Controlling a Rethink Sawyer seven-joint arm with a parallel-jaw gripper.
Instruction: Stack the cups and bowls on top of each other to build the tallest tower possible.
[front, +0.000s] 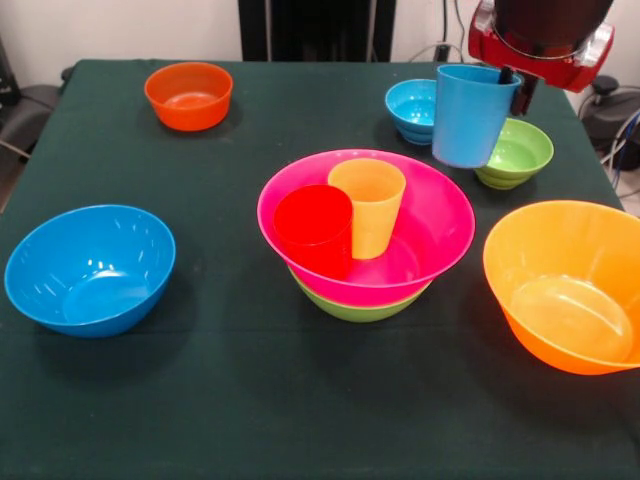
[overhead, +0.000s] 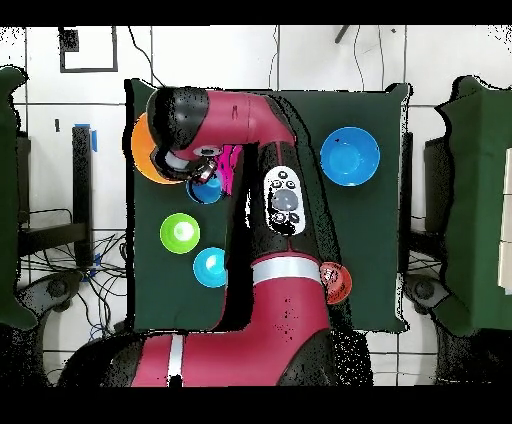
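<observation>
My gripper (front: 515, 85) is shut on the rim of the light blue cup (front: 470, 115) and holds it in the air at the far right, slightly tilted, in front of the small blue bowl (front: 412, 110) and small green bowl (front: 517, 152). The tower stands at the table's middle: the large pink bowl (front: 440, 225) sits in a medium green bowl (front: 360, 308). The red cup (front: 313, 230) and yellow cup (front: 367, 205) stand inside the pink bowl. In the overhead view the arm hides most of the tower; the blue cup (overhead: 207, 188) shows under the gripper (overhead: 205, 165).
The large yellow-orange bowl (front: 565, 285) stands at the right edge, the medium blue bowl (front: 90, 268) at the left, the small orange bowl (front: 188, 95) at the far left. All rest upright on the dark green tablecloth (front: 250, 400).
</observation>
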